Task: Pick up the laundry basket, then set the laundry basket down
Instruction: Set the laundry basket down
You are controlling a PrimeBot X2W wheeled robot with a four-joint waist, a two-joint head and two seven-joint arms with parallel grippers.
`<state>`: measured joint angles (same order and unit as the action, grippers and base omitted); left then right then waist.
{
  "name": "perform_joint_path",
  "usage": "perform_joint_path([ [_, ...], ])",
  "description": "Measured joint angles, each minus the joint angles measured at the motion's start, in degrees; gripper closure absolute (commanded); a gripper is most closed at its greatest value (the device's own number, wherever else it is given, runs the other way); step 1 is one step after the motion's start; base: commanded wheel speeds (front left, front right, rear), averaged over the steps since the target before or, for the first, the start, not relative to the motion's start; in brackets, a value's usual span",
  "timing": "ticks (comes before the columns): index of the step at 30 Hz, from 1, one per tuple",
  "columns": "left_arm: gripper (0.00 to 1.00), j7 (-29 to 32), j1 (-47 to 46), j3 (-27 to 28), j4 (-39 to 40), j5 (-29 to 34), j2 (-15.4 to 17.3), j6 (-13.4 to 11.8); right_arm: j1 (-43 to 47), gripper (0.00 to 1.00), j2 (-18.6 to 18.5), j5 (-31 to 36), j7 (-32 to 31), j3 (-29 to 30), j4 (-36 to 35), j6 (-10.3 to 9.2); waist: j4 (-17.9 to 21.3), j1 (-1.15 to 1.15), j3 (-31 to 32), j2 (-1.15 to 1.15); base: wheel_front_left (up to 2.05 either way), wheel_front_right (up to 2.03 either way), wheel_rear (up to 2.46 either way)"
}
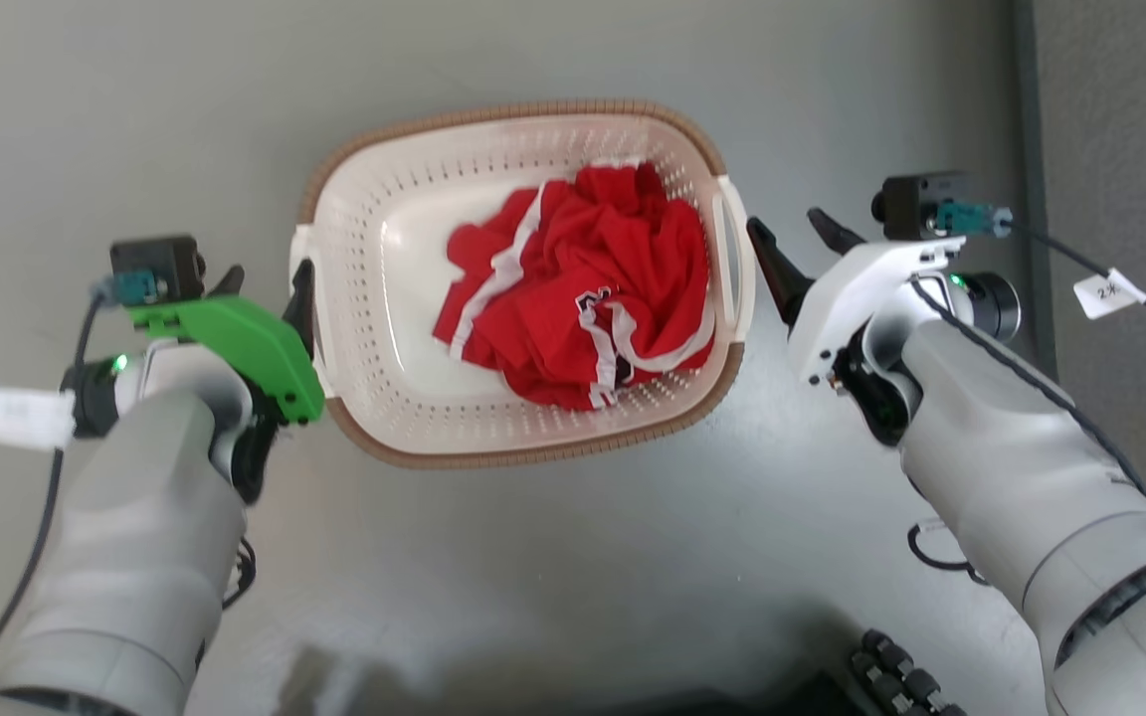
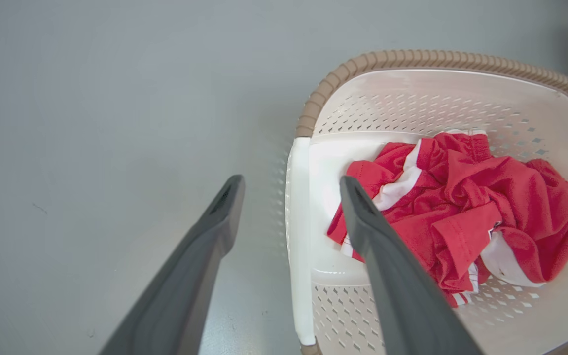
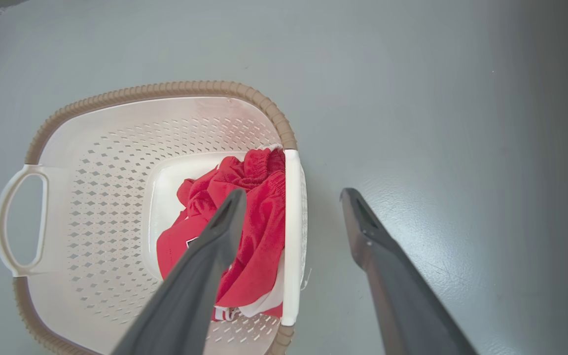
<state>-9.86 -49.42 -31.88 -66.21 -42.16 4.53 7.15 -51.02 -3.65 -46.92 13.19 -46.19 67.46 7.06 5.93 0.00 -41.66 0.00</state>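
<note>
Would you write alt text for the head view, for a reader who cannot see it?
A cream laundry basket holding red clothes sits on a grey floor between the open left gripper and open right gripper, each by a handle.

Head looks down; wrist views (close) share the laundry basket (image 1: 523, 457)

This looks like a robot lab or test room staged for a household chore. A plain, smooth grey floor (image 1: 573, 557) runs to a dark strip (image 1: 1025, 119) and a rougher grey surface (image 1: 1120, 99) on the right. A cable carries a printed white tag (image 1: 1108, 293). A laundry basket (image 1: 533, 109) of red clothing (image 1: 593, 288) sits on the floor.
</note>
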Motion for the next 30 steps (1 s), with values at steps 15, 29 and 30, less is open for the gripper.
perform_joint_path([
  [15,0.0,-4.4,6.8,-1.1,2.4,0.6,0.1,0.0,6.4,0.0,-1.1,-0.1,0.9,0.8,-2.8,0.01,-0.3,0.0,10.8,0.0,0.0,0.0,0.0],
  [29,0.0,-4.4,11.1,4.2,14.2,2.4,2.1,-1.3,10.4,0.0,-5.5,1.8,1.0,7.3,-13.0,-1.19,0.0,0.0,19.9,0.0,0.0,0.0,0.0],
  [30,0.0,-4.4,11.9,4.4,15.2,3.0,2.3,-1.7,10.9,0.0,-5.7,2.1,1.0,7.6,-13.7,-1.25,0.0,0.0,20.5,0.0,0.0,0.0,0.0],
])
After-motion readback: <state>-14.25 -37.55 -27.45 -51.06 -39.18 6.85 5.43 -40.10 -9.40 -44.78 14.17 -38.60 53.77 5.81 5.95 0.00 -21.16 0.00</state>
